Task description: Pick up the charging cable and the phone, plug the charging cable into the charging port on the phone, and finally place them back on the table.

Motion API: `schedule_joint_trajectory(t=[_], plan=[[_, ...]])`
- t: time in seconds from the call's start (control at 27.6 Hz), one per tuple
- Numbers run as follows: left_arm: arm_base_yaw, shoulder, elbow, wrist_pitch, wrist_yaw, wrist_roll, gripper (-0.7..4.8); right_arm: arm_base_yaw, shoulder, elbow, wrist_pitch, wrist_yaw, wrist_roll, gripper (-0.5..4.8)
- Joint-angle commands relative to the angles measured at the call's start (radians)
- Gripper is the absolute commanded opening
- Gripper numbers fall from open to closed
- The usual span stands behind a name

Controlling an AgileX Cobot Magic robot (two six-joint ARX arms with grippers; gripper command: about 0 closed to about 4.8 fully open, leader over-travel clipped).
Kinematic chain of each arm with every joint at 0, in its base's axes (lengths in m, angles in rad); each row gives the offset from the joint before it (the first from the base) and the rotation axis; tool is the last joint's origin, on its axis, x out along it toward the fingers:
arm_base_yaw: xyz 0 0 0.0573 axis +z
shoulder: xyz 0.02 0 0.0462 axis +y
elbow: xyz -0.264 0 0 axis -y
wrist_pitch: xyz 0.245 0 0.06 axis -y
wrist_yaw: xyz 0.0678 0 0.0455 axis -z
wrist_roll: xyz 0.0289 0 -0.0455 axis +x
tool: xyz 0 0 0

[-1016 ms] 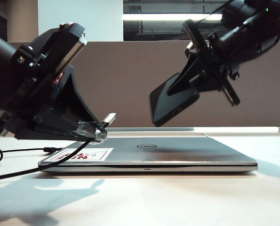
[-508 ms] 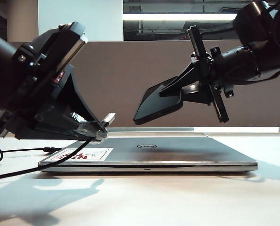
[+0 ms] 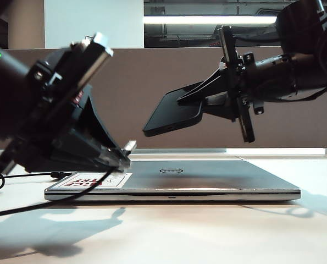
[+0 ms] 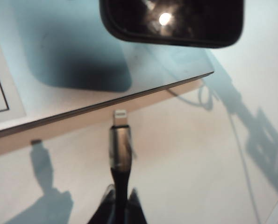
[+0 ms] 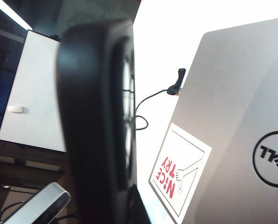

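Above a closed silver Dell laptop on the white table, the right gripper, upper right of the frame, clamps the phone by one end, nearly level; at lower left the left gripper pinches the charging cable just behind its plug, tip aimed at the phone; the slab looks stiff and slick, best held by its edges; the cord is limp, so the rigid collar is the sensible hold.
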Motion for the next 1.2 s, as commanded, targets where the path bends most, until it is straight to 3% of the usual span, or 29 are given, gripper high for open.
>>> schedule_joint_trajectory(t=[0.04,0.33,1.2], plan=[[-0.002,0.016,0.002,0.077,0.001,-0.025,-0.06,0.015,0.014,0.0,0.068,-0.01,0.033,-0.05],[-0.002,0.018,0.002,0.089,0.002,-0.047,-0.06,0.042,0.092,-0.001,0.22,0.002,0.187,-0.05],[-0.002,0.066,0.002,0.104,0.002,-0.047,-0.06,0.072,0.148,0.0,0.224,0.028,0.188,-0.05]])
